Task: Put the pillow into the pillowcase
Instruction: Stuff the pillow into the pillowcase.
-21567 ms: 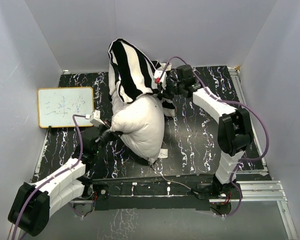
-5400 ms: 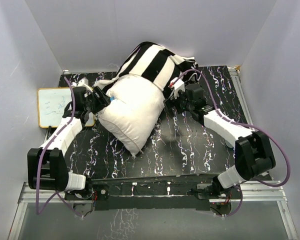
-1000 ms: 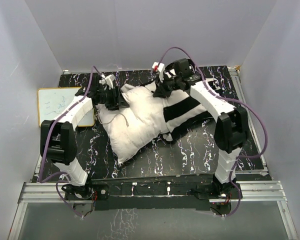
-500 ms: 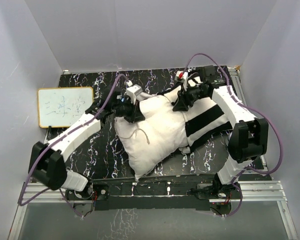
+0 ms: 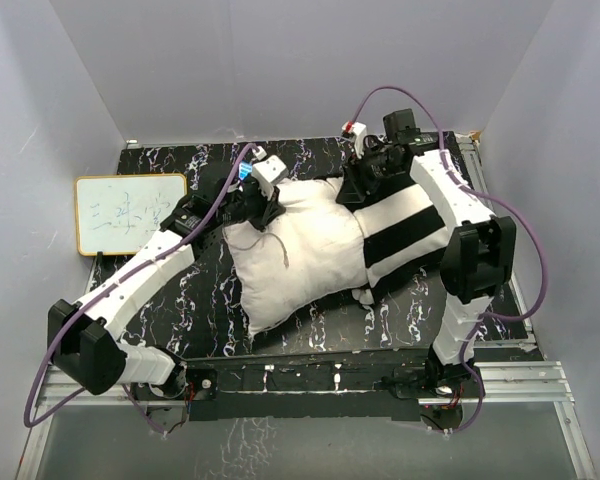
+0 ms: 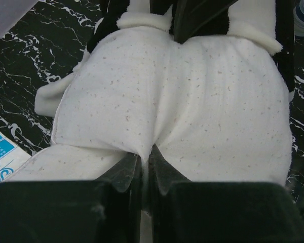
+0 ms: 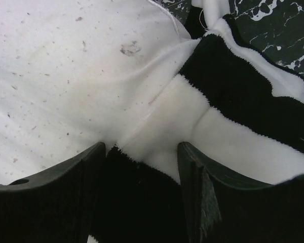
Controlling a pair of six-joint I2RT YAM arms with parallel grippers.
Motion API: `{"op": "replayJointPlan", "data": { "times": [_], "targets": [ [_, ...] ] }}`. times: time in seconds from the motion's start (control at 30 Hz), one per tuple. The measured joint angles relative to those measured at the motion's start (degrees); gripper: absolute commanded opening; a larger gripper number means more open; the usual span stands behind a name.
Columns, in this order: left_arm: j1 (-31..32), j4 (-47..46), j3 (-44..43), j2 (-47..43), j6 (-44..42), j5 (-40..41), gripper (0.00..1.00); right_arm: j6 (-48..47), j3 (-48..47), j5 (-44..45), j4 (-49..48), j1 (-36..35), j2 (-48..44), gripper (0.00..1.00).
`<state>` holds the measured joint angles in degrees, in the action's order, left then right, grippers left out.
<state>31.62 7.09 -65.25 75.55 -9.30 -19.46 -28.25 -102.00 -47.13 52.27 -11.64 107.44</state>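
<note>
While whiteboard [image 5: 131, 213] scrawl stays unreadable, left tool [image 6: 142, 163] pinches pillow [image 5: 292, 252]; right tool [image 7: 142, 152] straddles pillowcase [image 5: 408, 222] hem.

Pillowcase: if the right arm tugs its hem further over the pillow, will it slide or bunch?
Likely bunch. The pillowcase looks thin and limp, folding at its rolled hem where the right gripper meets it. Its fuzzy pile probably drags on the plump pillow, which dents where the left gripper pinches it.

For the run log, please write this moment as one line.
stage: insertion partly done | pillow: far end inside pillowcase | left hand: shut on pillow | right hand: at pillowcase opening, grip unclear
</note>
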Motion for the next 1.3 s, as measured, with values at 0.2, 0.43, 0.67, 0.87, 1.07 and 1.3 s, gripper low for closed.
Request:
{"op": "replayJointPlan", "data": {
  "times": [0.2,0.43,0.67,0.87,1.07,1.3],
  "targets": [
    [-0.17,1.36,-2.36,1.57,-1.86,0.22,0.00,2.43,-4.17,3.17,0.31,-2.25,2.67,0.11],
    [-0.24,3.32,-6.40,2.62,-4.26,2.32,0.00,6.40,-17.84,1.27,2.08,-2.91,7.93,0.08],
    [-3.19,3.78,-20.72,6.95,-7.48,5.64,0.00,30.75,-17.57,-16.26,-26.51,-4.35,8.96,0.08],
    [-4.20,-3.76,-11.17,-3.43,-6.67,3.82,0.00,70.64,7.89,-26.69,-84.30,-6.19,0.83,0.08],
    [-3.45,-15.39,15.89,-14.19,2.03,-1.14,0.00,36.76,27.06,-25.62,-57.81,-5.81,-14.14,0.08],
    [-1.44,-23.43,28.57,-6.91,9.70,-3.30,0.00,3.52,48.19,-15.04,-35.43,-10.99,-21.22,0.08]
  ]
}}
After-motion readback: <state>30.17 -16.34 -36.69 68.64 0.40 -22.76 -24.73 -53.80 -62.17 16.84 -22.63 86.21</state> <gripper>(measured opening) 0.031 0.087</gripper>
